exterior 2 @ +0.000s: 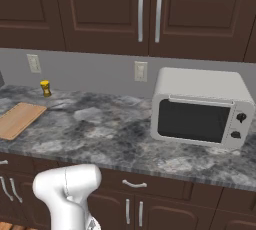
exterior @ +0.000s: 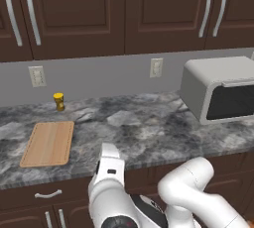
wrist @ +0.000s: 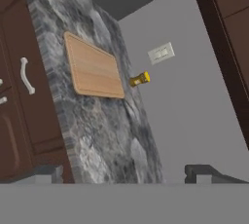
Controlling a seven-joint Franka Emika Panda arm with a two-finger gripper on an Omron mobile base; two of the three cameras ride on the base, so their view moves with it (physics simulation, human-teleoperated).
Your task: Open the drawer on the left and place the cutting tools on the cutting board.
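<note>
Gripper (wrist: pixel 124 174) hangs open off the bench (exterior: pixel 149 128) front edge. Cutting board (exterior: pixel 48 143) lies bare at nine o'clock, near that edge; drawer (exterior: pixel 44 196) below stays shut.

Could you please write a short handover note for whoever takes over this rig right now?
Gripper: jaws open, holding nothing, facing the counter from in front of it.
Drawer: shut, below the cutting board.
Cutting board: flat on the counter, nothing on it; a small yellow bottle stands behind it by the wall.
Cutting tools: not visible, presumably inside the drawer.
Done: nothing yet.
Left: pull the drawer open by its handle, lift out both tools, set them on the board.
</note>
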